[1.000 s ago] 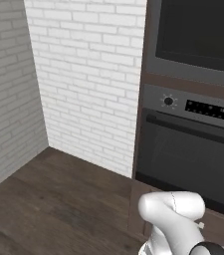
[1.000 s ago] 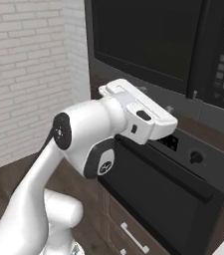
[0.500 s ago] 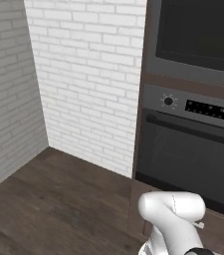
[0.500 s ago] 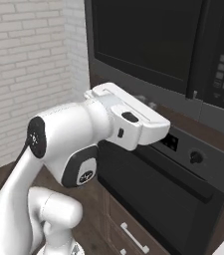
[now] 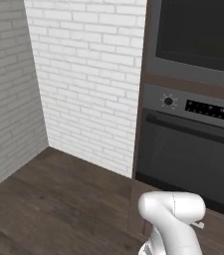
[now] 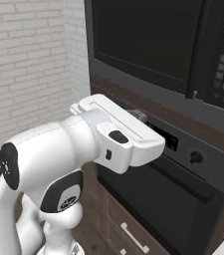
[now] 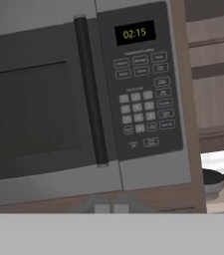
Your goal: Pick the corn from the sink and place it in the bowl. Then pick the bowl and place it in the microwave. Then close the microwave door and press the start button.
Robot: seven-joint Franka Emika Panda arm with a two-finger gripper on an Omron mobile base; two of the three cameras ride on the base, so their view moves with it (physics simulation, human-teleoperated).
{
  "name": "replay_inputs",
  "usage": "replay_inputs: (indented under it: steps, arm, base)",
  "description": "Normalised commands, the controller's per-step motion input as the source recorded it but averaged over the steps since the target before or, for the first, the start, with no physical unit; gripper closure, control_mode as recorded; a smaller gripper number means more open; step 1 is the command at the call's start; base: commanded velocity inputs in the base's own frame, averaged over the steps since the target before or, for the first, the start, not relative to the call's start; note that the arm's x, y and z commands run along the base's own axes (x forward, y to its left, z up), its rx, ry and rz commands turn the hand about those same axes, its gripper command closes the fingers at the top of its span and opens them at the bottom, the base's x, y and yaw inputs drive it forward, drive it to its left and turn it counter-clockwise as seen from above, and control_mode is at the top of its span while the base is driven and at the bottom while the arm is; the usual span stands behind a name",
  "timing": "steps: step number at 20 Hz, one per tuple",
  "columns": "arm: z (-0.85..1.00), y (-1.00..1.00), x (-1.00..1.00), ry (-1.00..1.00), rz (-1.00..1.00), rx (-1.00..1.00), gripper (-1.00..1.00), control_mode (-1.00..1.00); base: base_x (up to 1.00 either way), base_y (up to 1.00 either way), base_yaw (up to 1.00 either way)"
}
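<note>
microwave (image 7: 83,99): grey frame, dark glass door (image 7: 34,109), black keypad panel (image 7: 141,84) with yellow-green clock digits. Oven (image 5: 193,149): black front, grey control strip. Brick wall (image 5: 83,84) white, floor (image 5: 54,199) dark brown wood.

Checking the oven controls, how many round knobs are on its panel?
2: a knob at each end of the oven panel, either side of the display.

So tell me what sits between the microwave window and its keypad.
In the hand view, a dark vertical handle bar stands between the microwave door window and the keypad, running nearly the door's full height.
</note>
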Motion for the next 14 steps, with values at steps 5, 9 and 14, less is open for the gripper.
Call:
replay_inputs:
  steps: [5,9,14]
  arm:
    - [0.01,0.0,-0.22,0.0,0.0,-0.05,1.0,-1.0]
    - [0.08,-0.01,-0.3,0.0,0.0,-0.01,1.0,-1.0]
    - [0.04,-0.01,-0.11,0.0,0.0,0.0,1.0,-1.0]
  base:
    - [0.0,0.0,0.0]
    - [0.0,0.0,0.0]
    - [0.0,0.0,0.0]
